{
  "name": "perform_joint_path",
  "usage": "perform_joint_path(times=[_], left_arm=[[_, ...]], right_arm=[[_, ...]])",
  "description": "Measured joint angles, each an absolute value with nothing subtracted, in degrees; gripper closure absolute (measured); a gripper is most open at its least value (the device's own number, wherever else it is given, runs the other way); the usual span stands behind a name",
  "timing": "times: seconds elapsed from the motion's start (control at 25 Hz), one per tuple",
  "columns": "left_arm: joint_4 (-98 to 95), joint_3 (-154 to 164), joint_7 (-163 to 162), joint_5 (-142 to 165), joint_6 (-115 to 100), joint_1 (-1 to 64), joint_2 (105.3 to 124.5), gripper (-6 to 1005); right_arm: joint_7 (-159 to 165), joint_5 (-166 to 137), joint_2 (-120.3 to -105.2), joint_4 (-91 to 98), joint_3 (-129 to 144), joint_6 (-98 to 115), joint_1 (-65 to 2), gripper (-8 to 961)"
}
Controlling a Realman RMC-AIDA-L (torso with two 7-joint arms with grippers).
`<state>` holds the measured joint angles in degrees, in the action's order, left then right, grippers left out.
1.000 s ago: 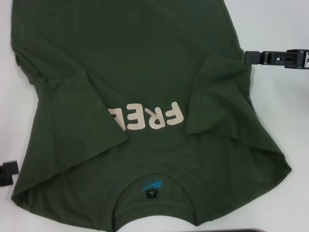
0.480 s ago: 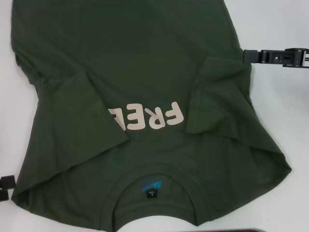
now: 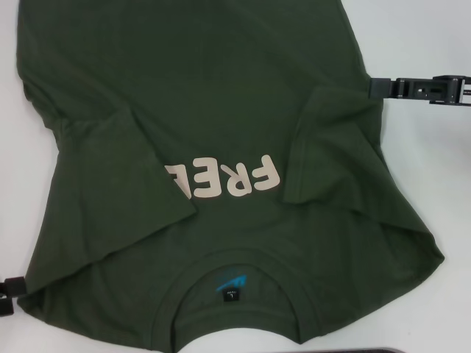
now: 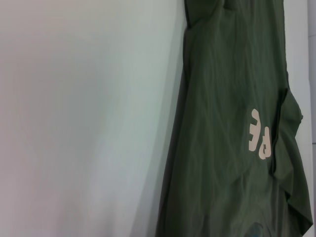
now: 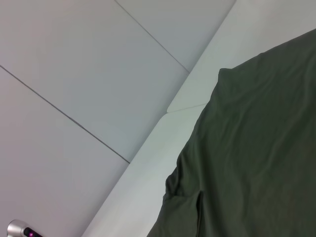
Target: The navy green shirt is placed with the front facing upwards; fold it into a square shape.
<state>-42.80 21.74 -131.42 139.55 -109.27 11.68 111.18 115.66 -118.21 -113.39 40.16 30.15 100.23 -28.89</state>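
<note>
Shirt: the navy green shirt (image 3: 221,140) lies flat on the white table (image 3: 434,44), front up, collar nearest my body, cream lettering across the chest.
Sleeves: both are already turned in over the chest, one on each side of the lettering; the left one covers the end of the word.
Step in hand: I judge the sleeve folds done and the side or lengthwise folds not yet begun, so the square is well short.
My left gripper (image 3: 7,293): at the shirt's near left corner by the shoulder, just at the cloth edge; whether its fingers are spread or pressed together I cannot tell.
My right gripper (image 3: 386,88): at the right edge beside the folded sleeve, whether touching the cloth or above it I cannot tell; its fingers I cannot tell either.
Next move: probably take hold of the near shoulder edge on both sides and carry it toward the hem, keeping the sleeves tucked.
Count: one shirt, two folded sleeves, one neck label, two grippers.
</note>
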Motion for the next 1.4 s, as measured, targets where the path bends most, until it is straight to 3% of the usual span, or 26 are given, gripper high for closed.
perform_joint_path(times=[0.8, 1.4], left_arm=[[-42.8, 22.34, -131.9, 139.96, -106.62, 11.97, 111.68, 250], [-42.7, 22.46, -132.31, 142.27, -105.88, 13.42, 113.1, 249]], right_arm=[[115.66, -118.21, -113.52, 40.08, 30.19, 100.25, -29.27, 103], [115.56, -118.21, -113.64, 40.06, 30.24, 100.19, -29.36, 104]])
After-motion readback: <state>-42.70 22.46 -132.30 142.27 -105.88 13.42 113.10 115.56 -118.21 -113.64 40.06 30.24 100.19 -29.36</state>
